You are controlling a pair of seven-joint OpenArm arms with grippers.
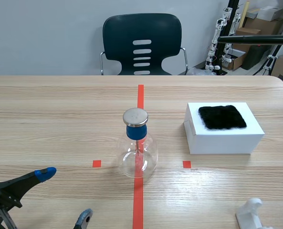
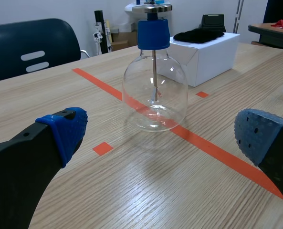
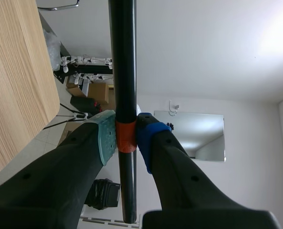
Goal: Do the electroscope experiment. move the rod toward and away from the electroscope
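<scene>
Here, the table (image 1: 46,105) is carrying a white box (image 1: 225,138) and, beside it, the electroscope (image 1: 137,152). The right gripper (image 3: 126,136) is clamping the rod (image 3: 122,57) high up; the left gripper (image 2: 161,132) is sitting spread apart near the electroscope.

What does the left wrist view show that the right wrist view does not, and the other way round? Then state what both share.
Only the left wrist view: the flask, the white box with a black cloth on top, and the open left gripper. Only the right wrist view: the black rod, held at its orange band by the shut right gripper. Both: the wooden table, of which the right wrist view shows just an edge.
</scene>
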